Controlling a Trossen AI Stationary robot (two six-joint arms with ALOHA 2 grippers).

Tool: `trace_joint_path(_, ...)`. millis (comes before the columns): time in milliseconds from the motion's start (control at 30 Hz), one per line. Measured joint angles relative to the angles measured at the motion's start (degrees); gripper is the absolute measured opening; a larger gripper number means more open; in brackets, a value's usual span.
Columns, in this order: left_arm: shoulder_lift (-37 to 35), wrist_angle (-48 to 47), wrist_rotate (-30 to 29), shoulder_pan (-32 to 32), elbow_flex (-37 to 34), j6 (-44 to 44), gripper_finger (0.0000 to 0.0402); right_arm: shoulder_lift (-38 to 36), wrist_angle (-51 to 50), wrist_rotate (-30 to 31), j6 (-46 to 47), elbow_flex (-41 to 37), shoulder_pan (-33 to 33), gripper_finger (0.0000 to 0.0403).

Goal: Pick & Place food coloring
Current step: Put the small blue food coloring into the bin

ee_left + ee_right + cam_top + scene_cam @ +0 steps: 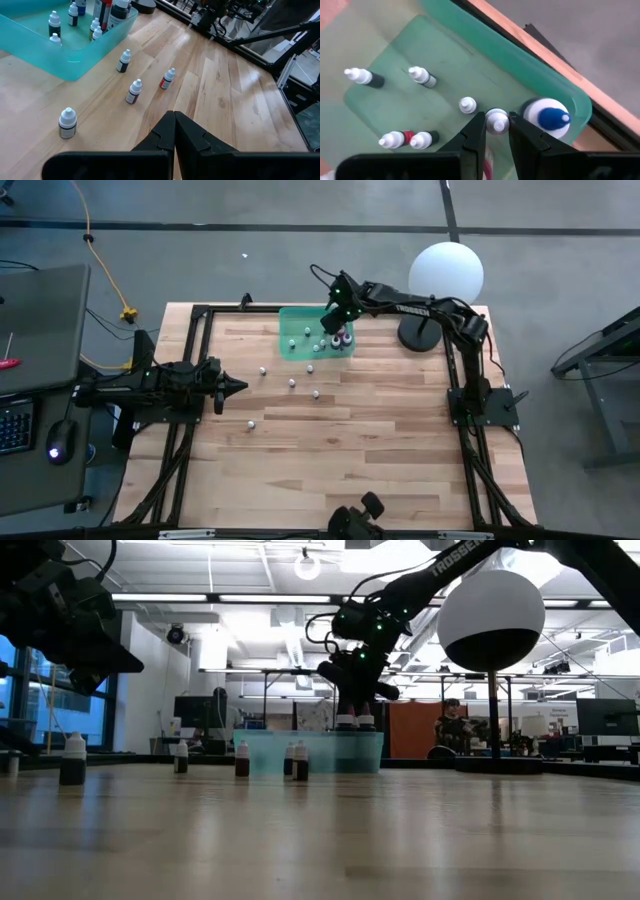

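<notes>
A green translucent tray [292, 348] lies at the table's far middle with several small white-capped food coloring bottles [422, 76] in it, plus a larger blue-tipped bottle [549, 117] in its corner. Several more small bottles [292, 383] stand loose on the wood in front of the tray. My right gripper [496, 125] reaches down over the tray's right part, shut on one small bottle [496, 121]. My left gripper [240, 387] waits shut at the table's left, above the wood, touching nothing. My right gripper pinches one small food coloring bottle between its two fingertips at its white cap [496, 120]. The fingers slant down into the tray from the table's right side. Whether the bottle stands on the tray floor or hangs clear of it, I cannot tell.
A white globe lamp [446, 272] on a dark round base [420, 333] stands right of the tray, close under my right arm. Loose bottles [134, 91] are scattered between the tray and my left gripper. The table's near half is bare wood [360, 460].
</notes>
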Motion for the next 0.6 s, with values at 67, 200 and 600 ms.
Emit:
trace_joint_path(67, 0.0, 0.0, 0.0, 0.0, 0.0, 0.0, 0.0000, 0.8, -0.7, -0.5, 0.9, 0.0, -0.1, 0.0063)
trace_joint_path(200, 0.0, 0.0, 0.0, 0.0, 0.0, 0.0, 0.0000, 3.3, -2.0, -2.4, 1.6, 0.0, -0.2, 0.0062)
trace_joint_path(600, 0.0, 0.0, 0.0, 0.0, 0.0, 0.0, 0.0000, 4.6, -0.1, -2.8, 2.6, 0.1, -0.2, 0.0064)
